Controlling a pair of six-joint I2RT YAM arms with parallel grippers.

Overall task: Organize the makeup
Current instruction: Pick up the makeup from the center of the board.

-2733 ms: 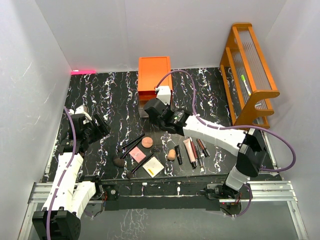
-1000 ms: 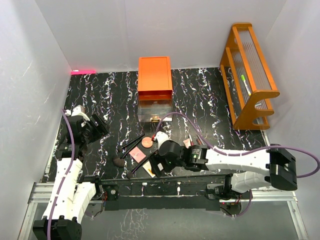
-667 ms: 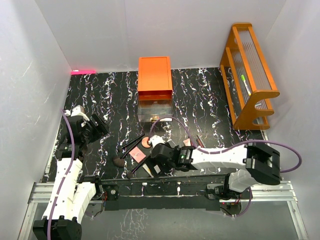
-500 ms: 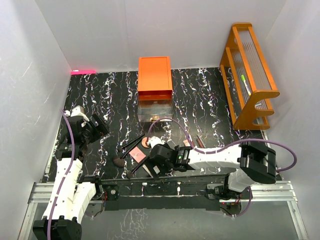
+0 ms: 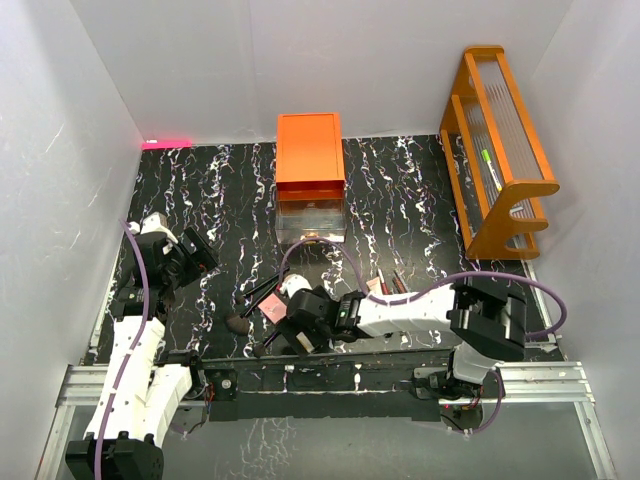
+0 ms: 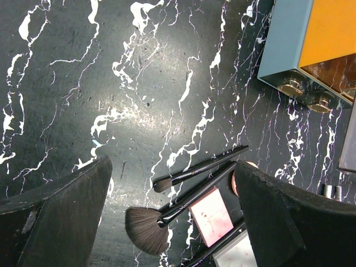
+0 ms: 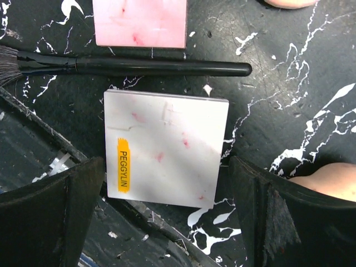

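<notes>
The makeup lies near the table's front edge. A pale square palette (image 7: pixel 167 147) with a yellow label sits between the spread fingers of my open right gripper (image 7: pixel 166 162), untouched by either finger. Beyond it lie a black brush (image 7: pixel 161 68) and a pink palette (image 7: pixel 139 22); a beige sponge (image 7: pixel 328 181) shows at the right. My right gripper (image 5: pixel 298 335) hangs low over this group. My left gripper (image 5: pixel 190 255) is open and empty, high at the table's left. Its view shows two thin brushes (image 6: pixel 200 169), a fan brush (image 6: pixel 146 229) and the pink palette (image 6: pixel 211 217).
The orange drawer chest (image 5: pixel 310 155) stands at the back centre with a clear drawer (image 5: pixel 310 222) pulled out. The orange wooden rack (image 5: pixel 500 150) stands at the right. Tubes (image 5: pixel 385 285) lie behind my right arm. The table's metal front edge (image 7: pixel 33 167) runs close beside the pale palette.
My right arm has swung from the drawer chest down to the front and slid left, ending over the pale palette. The left arm has stayed in place.
</notes>
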